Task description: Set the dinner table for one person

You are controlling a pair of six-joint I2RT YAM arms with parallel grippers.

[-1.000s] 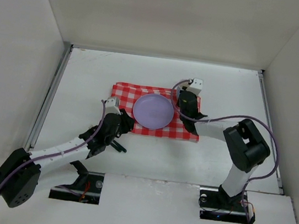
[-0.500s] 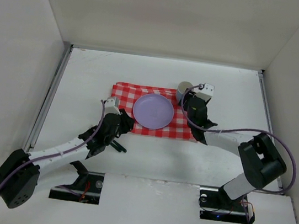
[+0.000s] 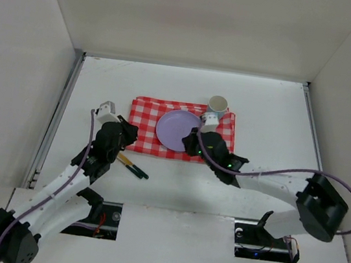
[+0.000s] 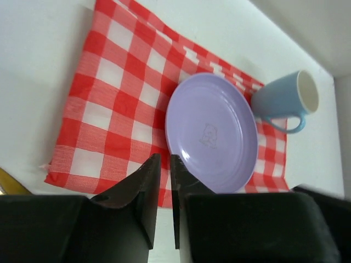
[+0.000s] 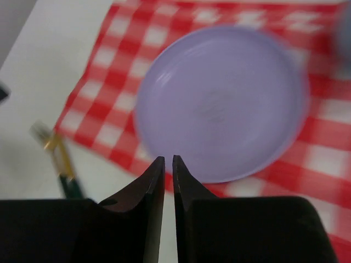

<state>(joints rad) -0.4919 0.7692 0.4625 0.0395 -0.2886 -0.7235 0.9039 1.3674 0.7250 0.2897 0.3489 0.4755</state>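
Right gripper (image 5: 164, 160) has swung off the mug (image 3: 218, 103), left at the plate's (image 3: 177, 128) 1 o'clock on the cloth (image 3: 143, 117) as place settings go, left gripper (image 4: 164, 159) has backed off the utensil (image 3: 132, 166) at 7 o'clock on the bare bench (image 3: 270, 112) underneath; right closed, left slightly open, both empty.

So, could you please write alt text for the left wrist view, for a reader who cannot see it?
A lilac plate sits on a red-and-white checkered cloth on the white table, with a pale blue mug at the cloth's far right corner. In the foreground, the black left gripper is slightly open and empty.
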